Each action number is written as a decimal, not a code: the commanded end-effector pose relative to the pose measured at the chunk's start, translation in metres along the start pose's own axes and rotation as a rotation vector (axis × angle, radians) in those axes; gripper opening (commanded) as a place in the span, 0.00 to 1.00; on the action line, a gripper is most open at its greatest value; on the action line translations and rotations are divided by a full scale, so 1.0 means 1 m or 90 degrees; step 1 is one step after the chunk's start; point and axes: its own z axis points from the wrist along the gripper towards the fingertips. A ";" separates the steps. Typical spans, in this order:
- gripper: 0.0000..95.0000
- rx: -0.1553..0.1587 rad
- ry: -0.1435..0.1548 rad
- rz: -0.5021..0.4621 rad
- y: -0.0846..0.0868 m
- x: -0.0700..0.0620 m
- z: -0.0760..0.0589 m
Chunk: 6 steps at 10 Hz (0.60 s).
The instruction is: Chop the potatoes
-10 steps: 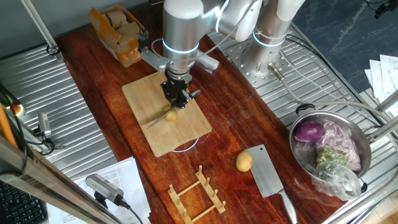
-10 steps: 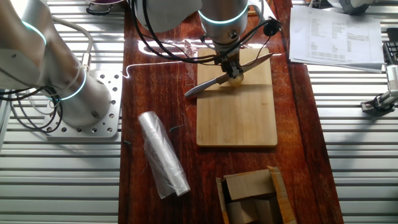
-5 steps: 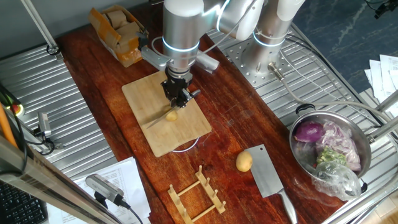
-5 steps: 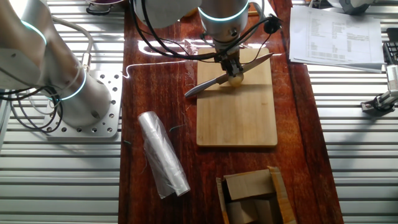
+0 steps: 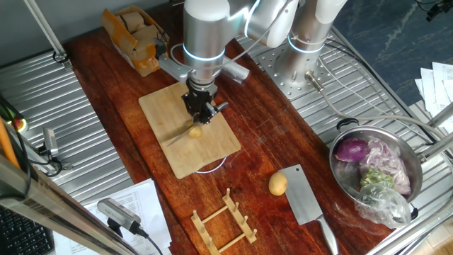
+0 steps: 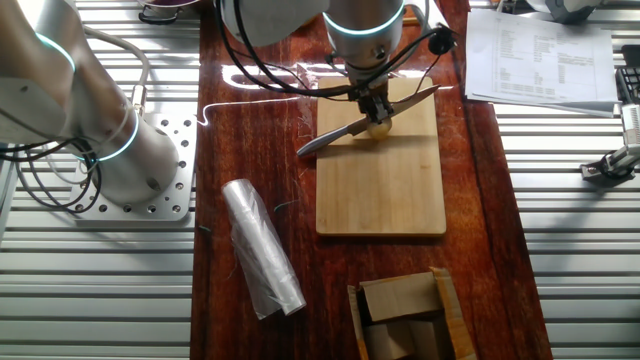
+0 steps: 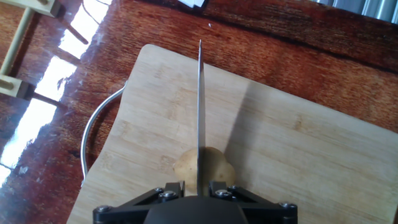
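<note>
A knife (image 7: 199,112) is clamped in the end effector (image 5: 199,112), blade set into a potato (image 7: 205,171) on the cutting board (image 6: 385,190). A red onion (image 5: 352,150) (plus scraps) is held in the steel pot (image 5: 417,185); another potato (image 5: 277,184) lies on the tabletop (image 5: 262,134).

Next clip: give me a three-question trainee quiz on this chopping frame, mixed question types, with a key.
1. True or false: the knife blade rests on the potato on the board.
2. Where is the second potato? A) in the metal bowl B) on the table beside the cleaver C) on the cutting board
3. Fill in: the gripper is shut on the ____.

Key: 1 true; 2 B; 3 knife.
</note>
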 end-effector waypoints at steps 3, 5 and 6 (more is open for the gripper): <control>0.00 -0.001 0.001 0.004 0.000 -0.002 0.000; 0.00 -0.002 0.001 0.003 0.000 -0.002 0.000; 0.00 -0.001 -0.001 0.000 0.000 -0.002 0.000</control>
